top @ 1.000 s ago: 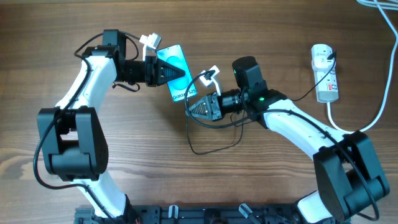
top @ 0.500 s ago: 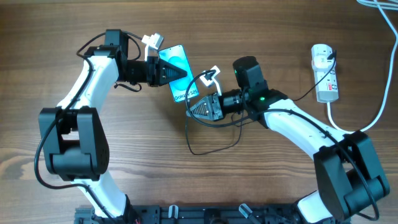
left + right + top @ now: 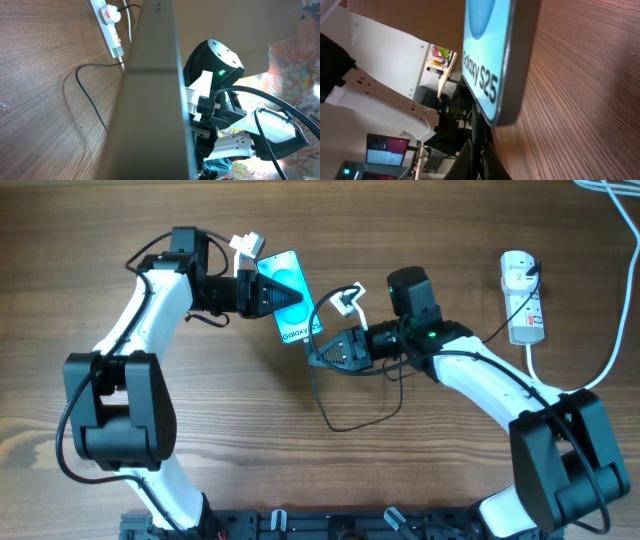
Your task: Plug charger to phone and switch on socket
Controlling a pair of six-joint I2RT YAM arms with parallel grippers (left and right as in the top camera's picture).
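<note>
1. Toward the far edge of the table [image 3: 200,470], a little left of its middle, the two arms meet. The step in hand looks like mating the connector to the phone, so the approach should be short and slow.
2. Near the far right corner lies the socket [image 3: 524,300], flat on the table, and the black cable reaches it. Its switch is too small to read, and I would leave it until the phone end is seated.
3. Lifted and tilted off the table is the phone [image 3: 285,272], lit screen up. The left gripper [image 3: 283,297] is clamped across its middle, and the lettered end points at the right arm. That hold should stay rigid so the port does not yield under the push.
4. Just beside that lettered end is the right gripper [image 3: 322,352], its fingers pinched narrow on the charger [image 3: 350,420] near its tip. The slack loops toward the near edge and needs room to follow.
5. Smallest is the connector tip, which I cannot make out. In the right wrist view the phone's end edge [image 3: 512,75] is in the upper middle of the frame. Line the tip up square with that edge and push along the phone's long axis, not across it.
</note>
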